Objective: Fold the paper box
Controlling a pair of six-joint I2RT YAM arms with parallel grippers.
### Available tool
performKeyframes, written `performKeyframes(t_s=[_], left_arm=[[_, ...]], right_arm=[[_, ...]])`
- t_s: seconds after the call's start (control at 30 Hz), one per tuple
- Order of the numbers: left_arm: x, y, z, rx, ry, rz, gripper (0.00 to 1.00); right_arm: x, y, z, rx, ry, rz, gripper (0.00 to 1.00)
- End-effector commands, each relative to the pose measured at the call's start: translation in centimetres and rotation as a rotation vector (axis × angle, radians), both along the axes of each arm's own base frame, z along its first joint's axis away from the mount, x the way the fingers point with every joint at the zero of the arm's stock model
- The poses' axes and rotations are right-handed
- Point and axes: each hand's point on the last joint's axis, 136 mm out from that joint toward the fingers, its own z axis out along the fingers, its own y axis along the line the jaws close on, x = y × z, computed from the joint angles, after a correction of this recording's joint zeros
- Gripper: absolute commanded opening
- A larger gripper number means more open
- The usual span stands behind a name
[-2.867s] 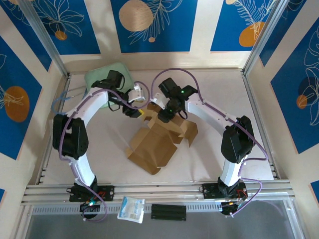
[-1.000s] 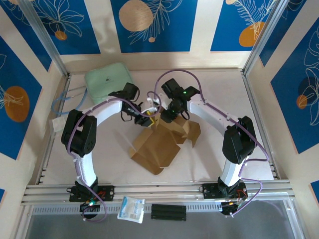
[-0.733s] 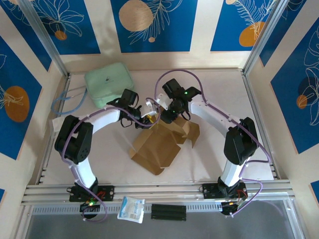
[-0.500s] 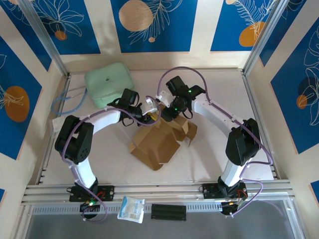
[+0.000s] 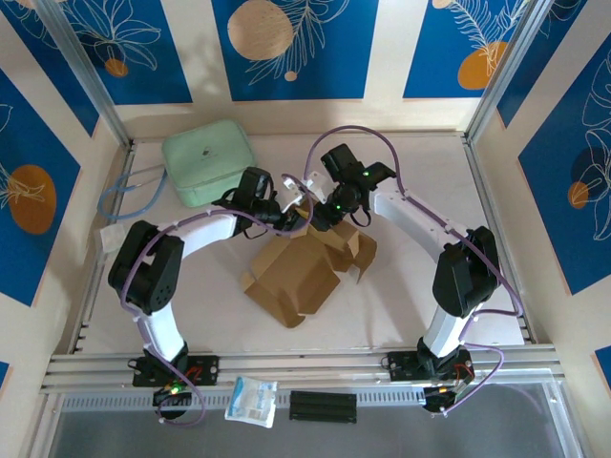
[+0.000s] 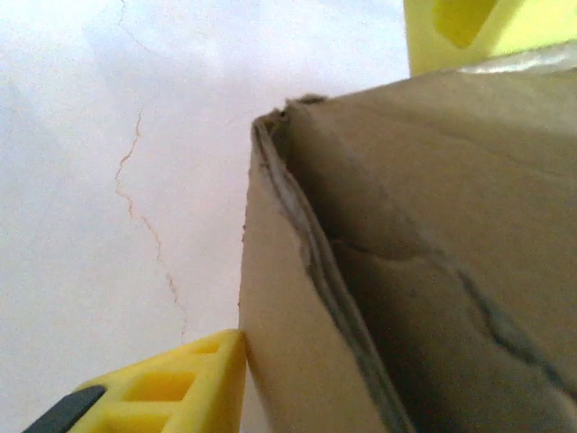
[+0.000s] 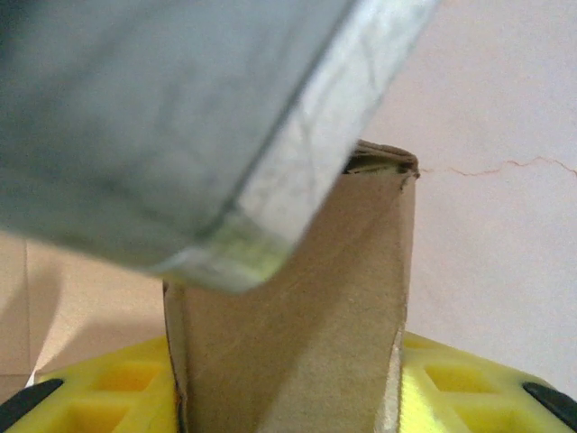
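The paper box [image 5: 291,280] is a brown cardboard sheet, partly folded, lying mid-table with its far end lifted. Both grippers meet at that far end. My left gripper [image 5: 294,203] comes in from the left, and in its wrist view [image 6: 325,198] a folded cardboard wall [image 6: 406,271] fills the gap, touching the lower yellow finger [image 6: 171,383] and the upper one [image 6: 487,27]. My right gripper [image 5: 323,216] is shut on an upright cardboard flap [image 7: 297,343], which spans the whole gap between its yellow fingers [image 7: 99,397].
A mint-green pouch [image 5: 208,160] lies at the back left, close behind the left arm. A blue cable [image 5: 122,196] runs along the left wall. A white packet [image 5: 253,401] and a black bar [image 5: 323,406] rest on the front rail. A blurred grey body [image 7: 162,117] hangs over the flap.
My left gripper has moved right to the box's far end and narrowed around the cardboard. My right gripper has barely moved, and the box is in about the same place.
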Motion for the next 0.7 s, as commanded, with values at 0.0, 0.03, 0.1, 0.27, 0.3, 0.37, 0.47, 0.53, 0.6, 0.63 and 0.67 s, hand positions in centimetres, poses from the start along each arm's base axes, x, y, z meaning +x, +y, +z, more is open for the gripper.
performKeyframes(t_s=[0.0, 0.03, 0.1, 0.27, 0.3, 0.37, 0.47, 0.53, 0.6, 0.63, 0.67], left_arm=[[0.4, -0.6, -1.6, 0.018, 0.051, 0.074, 0.32], [0.2, -0.6, -2.0, 0.031, 0.051, 0.076, 0.29], [-0.2, -0.7, -2.6, 0.063, 0.03, 0.098, 0.23], [0.2, -0.2, -3.7, 0.121, 0.022, 0.187, 0.07], [0.4, 0.0, -4.1, 0.145, 0.009, 0.215, 0.04], [0.8, 0.1, -4.7, 0.192, -0.015, 0.267, 0.02], [0.5, -0.7, -5.3, 0.219, -0.043, 0.286, 0.07], [0.7, -0.9, -5.7, 0.222, -0.04, 0.305, 0.09], [0.7, -1.2, -6.3, 0.228, -0.034, 0.31, 0.11], [0.6, -1.3, -6.5, 0.234, -0.034, 0.305, 0.11], [0.6, -1.3, -6.9, 0.246, -0.036, 0.305, 0.11]], right_arm=[[-0.8, 0.6, -0.9, 0.015, 0.054, 0.01, 0.47], [-0.7, 0.5, -1.0, 0.012, 0.054, 0.002, 0.48], [-0.6, 0.5, -1.0, 0.006, 0.054, -0.002, 0.48], [-0.3, 0.4, -1.2, -0.004, 0.053, -0.015, 0.48], [-0.3, 0.5, -1.2, -0.002, 0.053, -0.017, 0.48], [-0.2, 0.6, -1.2, -0.001, 0.052, -0.021, 0.49], [-0.2, 0.7, -1.4, 0.003, 0.059, -0.025, 0.49], [-0.3, 0.7, -1.5, 0.0, 0.064, -0.024, 0.49], [-0.3, 0.7, -1.6, -0.002, 0.067, -0.024, 0.49], [-0.4, 0.7, -1.6, -0.002, 0.067, -0.023, 0.49], [-0.4, 0.6, -1.6, -0.002, 0.067, -0.025, 0.49]])
